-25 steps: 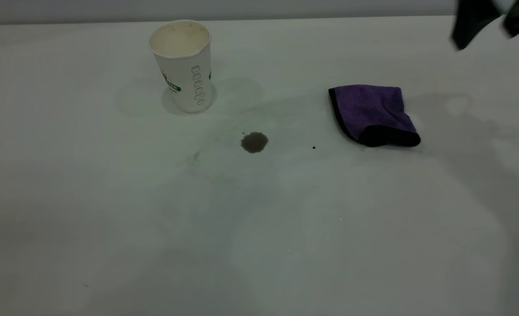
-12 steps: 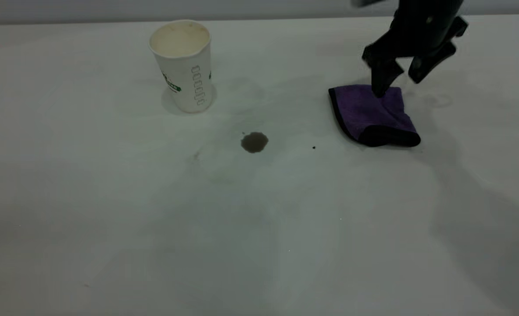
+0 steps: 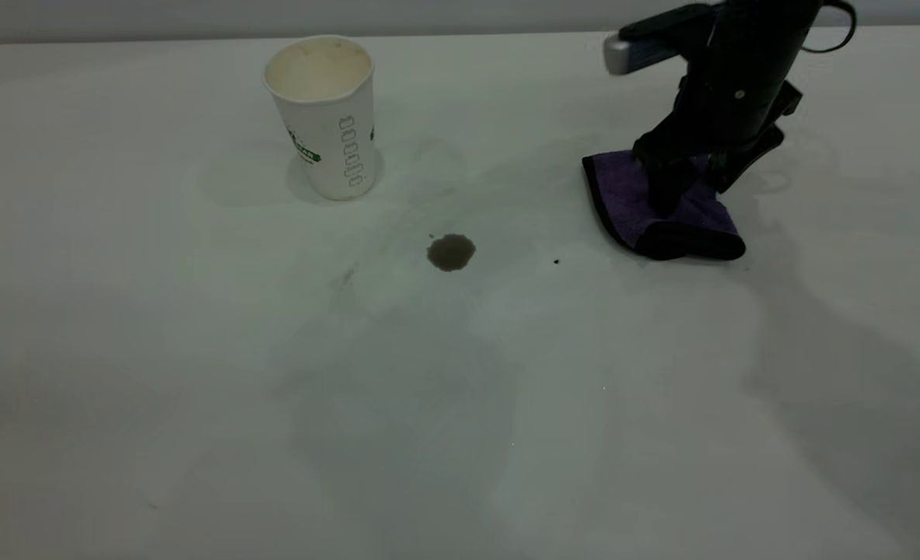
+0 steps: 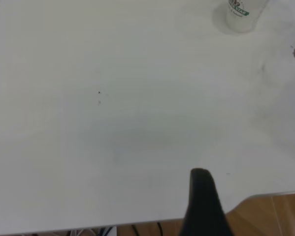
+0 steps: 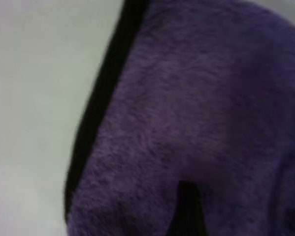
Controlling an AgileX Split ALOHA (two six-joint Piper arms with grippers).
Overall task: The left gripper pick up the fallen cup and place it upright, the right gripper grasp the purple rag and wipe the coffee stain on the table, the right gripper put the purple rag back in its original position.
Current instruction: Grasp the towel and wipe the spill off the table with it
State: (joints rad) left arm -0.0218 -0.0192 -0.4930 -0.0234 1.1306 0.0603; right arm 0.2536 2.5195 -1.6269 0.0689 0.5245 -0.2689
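The cup (image 3: 327, 117) stands upright at the far left of the table (image 3: 195, 373), its base also showing in the left wrist view (image 4: 243, 14). The coffee stain (image 3: 451, 252) is a small brown puddle in front of it and to its right. The purple rag (image 3: 631, 202) lies folded at the far right. My right gripper (image 3: 697, 190) is down on it, open: one finger (image 3: 664, 190) presses into the cloth, the other is at its right edge. The right wrist view is filled by rag (image 5: 186, 108). My left gripper (image 4: 204, 201) hangs open and empty over the table's near-left edge, away from the cup.
A tiny black speck (image 3: 557, 261) lies between the stain and the rag. Faint smudges mark the surface left of the stain. The table's edge and a wooden floor (image 4: 275, 216) show in the left wrist view.
My right gripper came in from the far right corner and dropped onto the rag, fingers open. Cup, stain and rag have not moved.
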